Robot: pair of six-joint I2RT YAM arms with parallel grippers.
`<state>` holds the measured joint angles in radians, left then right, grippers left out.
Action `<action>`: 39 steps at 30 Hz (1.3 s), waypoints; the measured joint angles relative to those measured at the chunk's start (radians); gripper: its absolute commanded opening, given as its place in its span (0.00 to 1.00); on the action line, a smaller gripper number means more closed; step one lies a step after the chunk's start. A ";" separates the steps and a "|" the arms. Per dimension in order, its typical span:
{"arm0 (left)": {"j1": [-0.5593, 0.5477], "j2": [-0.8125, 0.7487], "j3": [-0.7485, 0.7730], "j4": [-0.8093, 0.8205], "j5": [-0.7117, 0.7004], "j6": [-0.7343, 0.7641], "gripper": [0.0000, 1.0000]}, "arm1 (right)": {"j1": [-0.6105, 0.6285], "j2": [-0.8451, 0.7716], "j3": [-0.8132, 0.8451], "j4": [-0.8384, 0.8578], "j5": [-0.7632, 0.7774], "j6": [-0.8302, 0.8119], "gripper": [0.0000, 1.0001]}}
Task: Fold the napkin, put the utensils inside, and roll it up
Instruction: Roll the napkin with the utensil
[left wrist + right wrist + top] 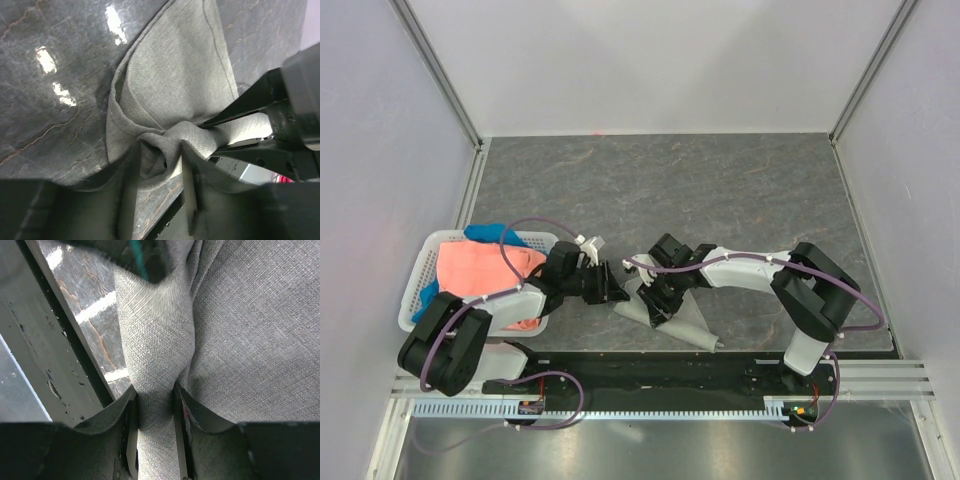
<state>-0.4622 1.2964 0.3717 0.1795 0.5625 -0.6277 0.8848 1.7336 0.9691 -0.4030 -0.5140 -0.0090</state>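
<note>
A light grey, plain fabric napkin [688, 325] lies partly rolled up on a dark grey, marbled bench [720, 190], close to the bench's near edge. Both robot arms are bent low over it.

The left claw [612, 286] is at the napkin's left end. Its two fingers are pinched on a bunched fold of the cloth, which fills the gap between them.

The right claw [658, 300] sits just beside the left claw, on its right, almost tip to tip with it. It is clamped on the thick rolled part of the same napkin, which runs straight through between its fingers. From the right claw, the rest of the napkin spreads away to the right and lies on the bench.

Well to the left of the left claw, partly behind that arm, stands a white slatted plastic basket [418, 285]. It holds a coral-orange cloth [475, 268] and a blue cloth [485, 232].
</note>
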 measured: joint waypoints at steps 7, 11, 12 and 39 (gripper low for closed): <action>0.000 0.040 -0.002 0.013 0.016 0.000 0.02 | -0.015 0.005 0.005 -0.009 -0.026 -0.006 0.57; 0.000 0.044 -0.002 -0.009 0.002 0.000 0.02 | -0.015 -0.008 0.021 -0.042 -0.006 -0.008 0.65; 0.000 0.046 -0.002 -0.016 -0.004 0.000 0.02 | -0.015 -0.018 0.026 -0.054 0.020 -0.011 0.66; 0.000 0.140 0.082 -0.103 0.002 0.010 0.43 | 0.154 -0.036 0.034 -0.075 0.407 -0.078 0.39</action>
<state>-0.4622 1.4364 0.4534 0.0769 0.5644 -0.6182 1.0393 1.6978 1.0031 -0.4782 -0.1074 -0.0872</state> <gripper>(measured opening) 0.258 0.474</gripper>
